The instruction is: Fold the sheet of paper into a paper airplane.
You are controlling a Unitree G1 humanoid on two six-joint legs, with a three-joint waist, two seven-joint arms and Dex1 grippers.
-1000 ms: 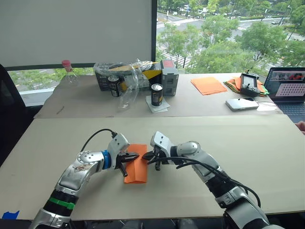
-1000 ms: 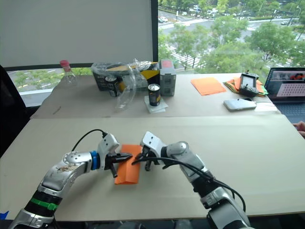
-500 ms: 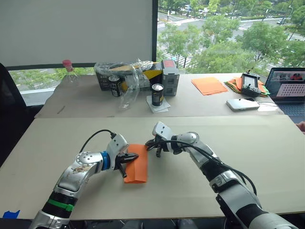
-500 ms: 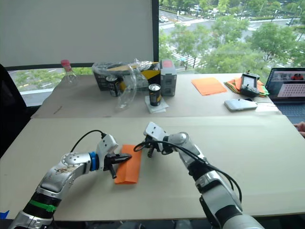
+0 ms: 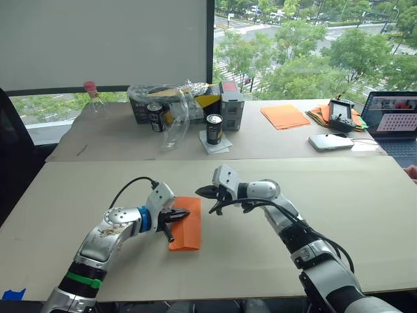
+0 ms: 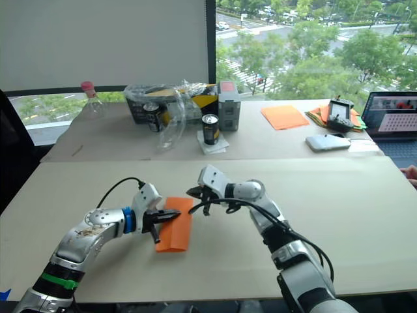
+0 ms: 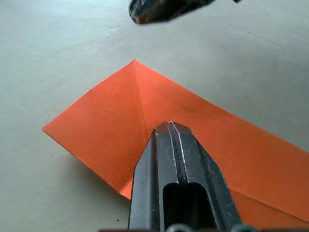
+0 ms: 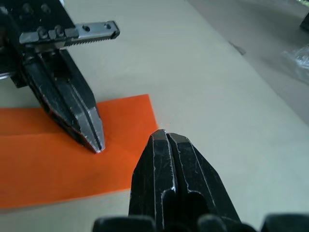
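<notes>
Low and just left of centre in the head views, the sheet of paper lies flat on the near beige surface as a folded orange strip, with diagonal creases meeting at a corner in the left wrist view. The left end effector is clenched, its two black fingers pressed together with nothing between them, and its tip rests on the paper's upper part. Just right of the sheet, near the frame's centre, the right end effector is also clenched on nothing; its tip points at the paper's upper right corner and sits just beside that corner, whether touching I cannot tell.

Farther back, across the seam, a second surface carries more things. At upper centre stand a black can on a white napkin, a grey box and crumpled clear plastic. A bottle with a pink cap sits at upper left. At upper right lie a neat stack of orange sheets, a white phone and a laptop at the frame's edge.
</notes>
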